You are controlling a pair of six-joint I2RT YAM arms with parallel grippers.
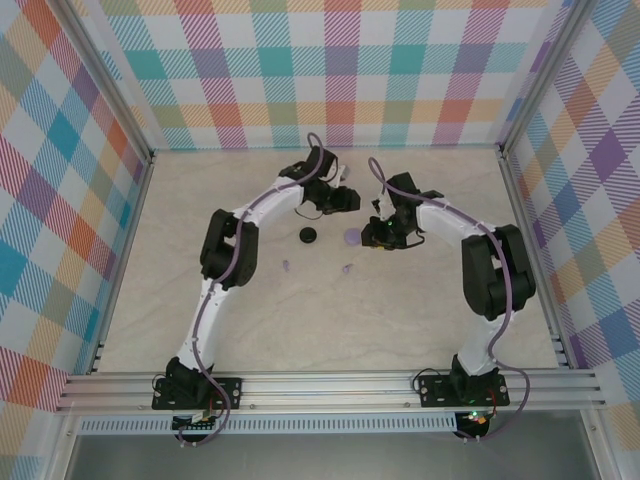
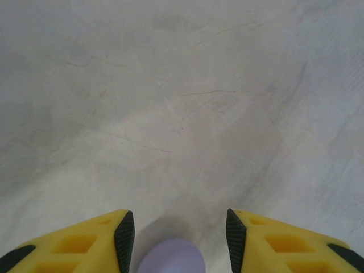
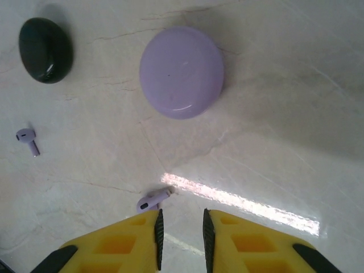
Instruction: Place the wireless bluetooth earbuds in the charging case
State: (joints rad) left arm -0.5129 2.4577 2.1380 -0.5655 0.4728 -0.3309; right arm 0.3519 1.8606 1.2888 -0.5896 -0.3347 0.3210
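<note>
Two closed charging cases lie mid-table: a lilac case (image 3: 182, 72) (image 1: 350, 238) and a black case (image 3: 45, 50) (image 1: 308, 236). One lilac earbud (image 3: 153, 199) lies on the table just beyond my right gripper's (image 3: 182, 222) left fingertip. That gripper's jaws stand narrowly apart with nothing between them. A second lilac earbud (image 3: 27, 139) (image 1: 285, 265) lies further left. My left gripper (image 2: 180, 224) hovers over bare table behind the cases, jaws apart. A rounded lilac thing (image 2: 170, 259) sits low between its fingers, near the left pad and clear of the right one. It is the lilac case.
The pale marble table (image 1: 300, 320) is fenced by metal rails and checked walls. Both arms bend inward toward the middle, with my right gripper (image 1: 380, 235) close to the lilac case and my left gripper (image 1: 345, 198) a little behind it.
</note>
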